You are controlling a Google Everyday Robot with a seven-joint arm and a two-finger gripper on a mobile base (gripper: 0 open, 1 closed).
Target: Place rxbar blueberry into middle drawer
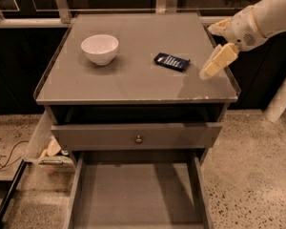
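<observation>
In the camera view, the table [133,82] is a gray cabinet whose flat top has a thin raised rim. The rxbar blueberry [171,61] lies flat on that top, right of centre, its dark navy wrapper showing pale printed lines. A white bowl [99,48] stands upright on the left part of the top, well apart from the bar. The end effector [213,49] hangs at the end of the white arm [269,18], which enters from the upper right. It sits over the right edge of the top, just to the right of the bar and not touching it. Its two cream fingers [219,61] stand spread apart with nothing between them. Below the top, a gray drawer front with a round knob [138,139] stands slightly forward. Under it the middle drawer [133,199] is pulled far out toward the camera, showing a bare gray floor and thin side walls. Left of the cabinet a pale bin [40,144] hangs open above the speckled floor [257,175]
</observation>
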